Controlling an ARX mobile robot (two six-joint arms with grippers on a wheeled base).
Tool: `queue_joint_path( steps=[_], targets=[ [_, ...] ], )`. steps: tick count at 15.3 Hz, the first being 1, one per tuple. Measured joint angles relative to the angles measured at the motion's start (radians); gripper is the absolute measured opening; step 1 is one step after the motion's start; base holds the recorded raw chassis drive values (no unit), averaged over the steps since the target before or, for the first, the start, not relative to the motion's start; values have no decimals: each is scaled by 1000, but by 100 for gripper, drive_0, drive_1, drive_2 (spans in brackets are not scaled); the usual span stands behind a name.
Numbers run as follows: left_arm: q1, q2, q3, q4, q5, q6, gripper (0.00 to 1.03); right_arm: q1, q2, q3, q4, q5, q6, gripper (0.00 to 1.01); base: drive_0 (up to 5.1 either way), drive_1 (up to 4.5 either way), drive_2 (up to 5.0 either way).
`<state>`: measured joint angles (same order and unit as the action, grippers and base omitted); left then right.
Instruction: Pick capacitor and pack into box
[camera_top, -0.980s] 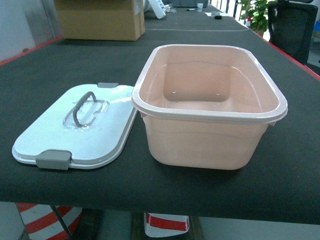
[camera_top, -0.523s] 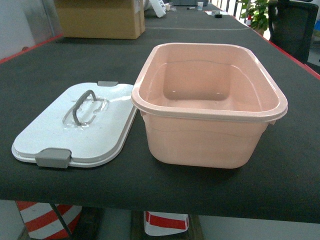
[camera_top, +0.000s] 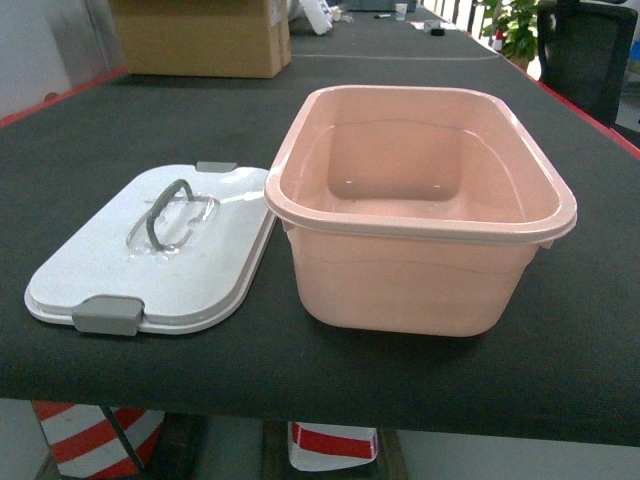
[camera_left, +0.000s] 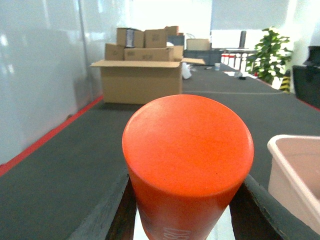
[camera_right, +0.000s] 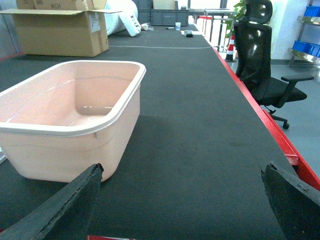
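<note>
Holding an orange cylinder (camera_left: 187, 165), which I take to be the capacitor, my left end effector (camera_left: 186, 220) has its fingers closed against the cylinder's sides at the bottom of the left wrist view, the flat top facing the camera. My right end effector (camera_right: 185, 200) stands wide open with nothing between its 2 dark fingers, held back at the black counter's near edge, short of the box (camera_right: 75, 120).

The box (camera_top: 420, 215) sits open and looks bare inside, in the middle of the counter. Its white lid (camera_top: 150, 255) lies flat just left of it, handle up, 1 edge close under the box's rim. From the left wrist view, a corner of the box shows at the right edge, so the capacitor is left of it and not yet over the opening. Neither arm shows in the head view.

I judge the pick done and the carry in hand. Next I should swing the left arm rightward until the cylinder hangs over the opening, lower it inside, then release.
</note>
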<state>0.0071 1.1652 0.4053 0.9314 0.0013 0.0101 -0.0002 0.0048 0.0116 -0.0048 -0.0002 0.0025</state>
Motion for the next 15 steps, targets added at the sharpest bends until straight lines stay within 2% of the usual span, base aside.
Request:
queue_joint_path(
  steps=[1,3,6,8,10,13,15],
  targets=[
    [-50,159,129,21,3,3,41,0,0,0,0,0,0,98,0,0,0],
    [-188,471,418,-102,8,-7,41,0,0,0,0,0,0,98,0,0,0],
    [-381,717,747,-237,-3,-24,41,0,0,0,0,0,0,98,0,0,0],
    [-456,800,888,-291,-10,-34,41,0,0,0,0,0,0,98,0,0,0],
    [-480,832,893,-288,-3,-37,41,0,0,0,0,0,0,98,0,0,0],
    [-483,837,880,-264,-5,-37,79,0,0,0,0,0,0,98,0,0,0],
    [-483,837,880,-265,-5,-37,100,0,0,0,0,0,0,98,0,0,0]
  ],
)
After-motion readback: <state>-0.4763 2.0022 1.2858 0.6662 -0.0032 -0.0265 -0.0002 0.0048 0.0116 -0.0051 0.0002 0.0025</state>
